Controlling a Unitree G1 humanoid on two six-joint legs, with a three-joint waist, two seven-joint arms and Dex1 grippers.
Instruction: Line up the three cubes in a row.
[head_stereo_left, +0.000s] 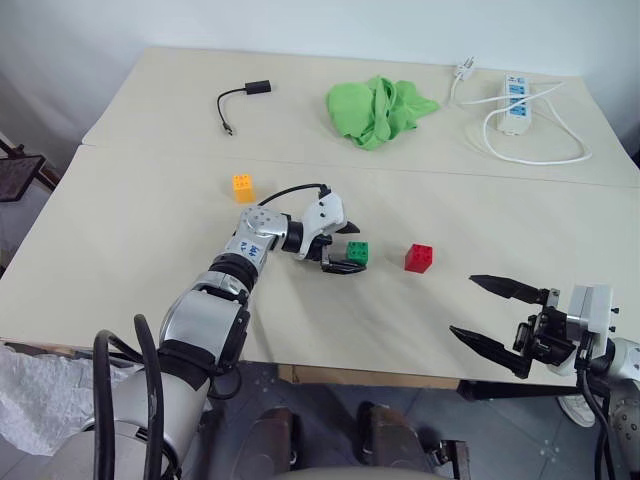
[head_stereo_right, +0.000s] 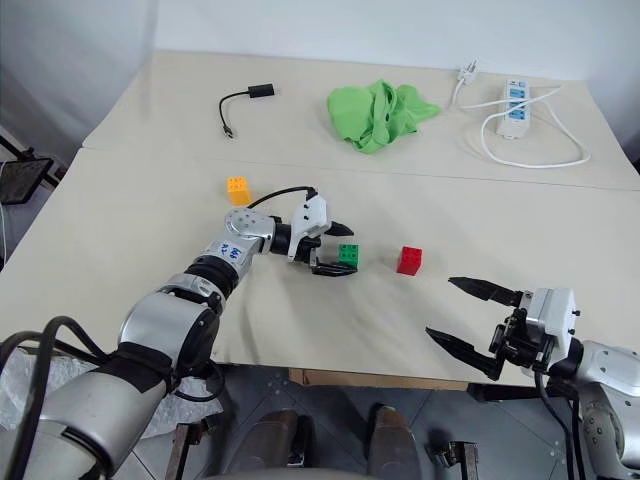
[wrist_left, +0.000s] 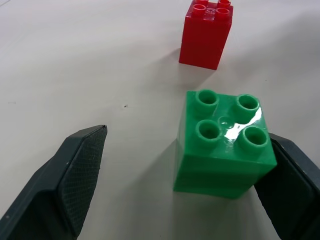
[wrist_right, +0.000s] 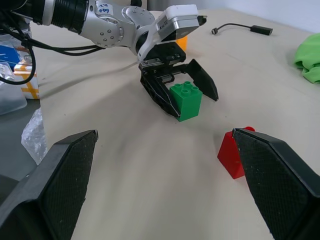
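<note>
Nearest, at the table's (head_stereo_left: 120, 300) front edge on the right, the right gripper (head_stereo_left: 490, 315) hangs level with its two black fingers spread wide and nothing between them, partly out past the edge. Bare tabletop lies between it and the red cube (head_stereo_left: 419, 258), which stands alone to its far left. Left of the red one, with a small gap between, sits the green cube (head_stereo_left: 357, 253) upright on the table. The left gripper (head_stereo_left: 343, 248) reaches in from the left, tilted slightly down, its jaws released and parted around the green cube; one finger (wrist_left: 290, 190) looks to be touching or just beside the block, the other stands clear of it. The orange-yellow cube (head_stereo_left: 243, 187) rests farther back and left, apart from the other two, with open surface around it. Along the far side lie a green cloth (head_stereo_left: 380, 108), a black cable (head_stereo_left: 240, 100) and a white power strip (head_stereo_left: 515, 102).
</note>
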